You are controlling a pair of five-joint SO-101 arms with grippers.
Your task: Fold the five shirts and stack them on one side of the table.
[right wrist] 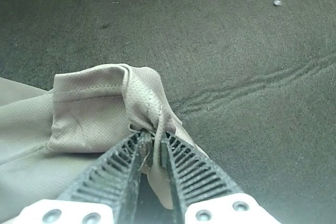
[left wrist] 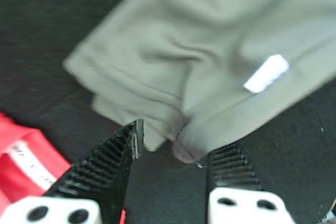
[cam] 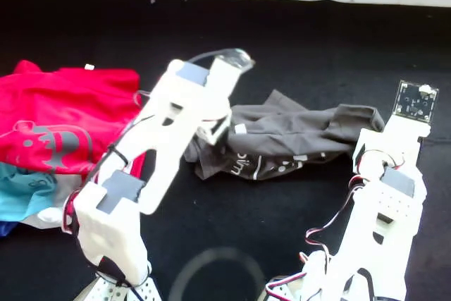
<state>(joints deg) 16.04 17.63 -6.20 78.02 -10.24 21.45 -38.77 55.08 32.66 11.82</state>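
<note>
grey shirt [cam: 282, 139]: crumpled, middle of tabletop [cam: 317, 40], right of red shirt [cam: 63, 111] | right jaws: closed on its right corner | left jaws: open at its left edge | risk: the thin pinch can slip if pulled, and the left side may bunch

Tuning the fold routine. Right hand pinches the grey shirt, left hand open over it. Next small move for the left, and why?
Probably lower the left hand and close it on the hem of the grey shirt. Its fingers are open astride a bunched edge, while the right hand is shut on another corner; two grips would let the shirt be pulled flat.
</note>
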